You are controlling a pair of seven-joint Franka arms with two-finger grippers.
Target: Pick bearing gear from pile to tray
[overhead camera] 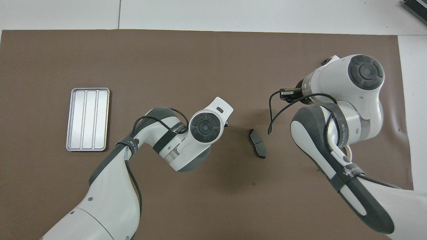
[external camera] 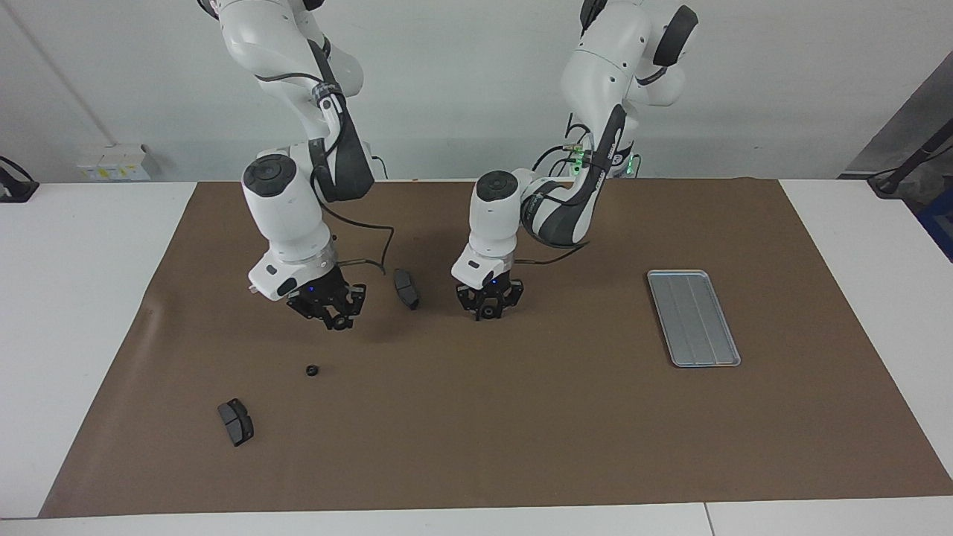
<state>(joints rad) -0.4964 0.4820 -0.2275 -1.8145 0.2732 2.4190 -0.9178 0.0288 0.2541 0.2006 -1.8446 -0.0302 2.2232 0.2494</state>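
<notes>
Below right end effector (external camera: 340, 321) — small black gear (external camera: 312, 370), apart, on mat

A white desk (external camera: 89, 313) carries a brown mat (external camera: 476, 432). On the mat lie a silver tray (external camera: 693, 318), two dark brake pads (external camera: 406, 288) (external camera: 235, 421) and a small black gear (external camera: 312, 370)

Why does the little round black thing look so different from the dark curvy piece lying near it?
The gear is tiny and round like a ring; the brake pad is bigger, long and slightly curved. The gear looks black, while the brake pad looks dark grey. The gear lies nearer to the robots than the brake pad. Both lie loose on the brown mat, toward the right arm's end of the table, and neither hand touches them.
</notes>
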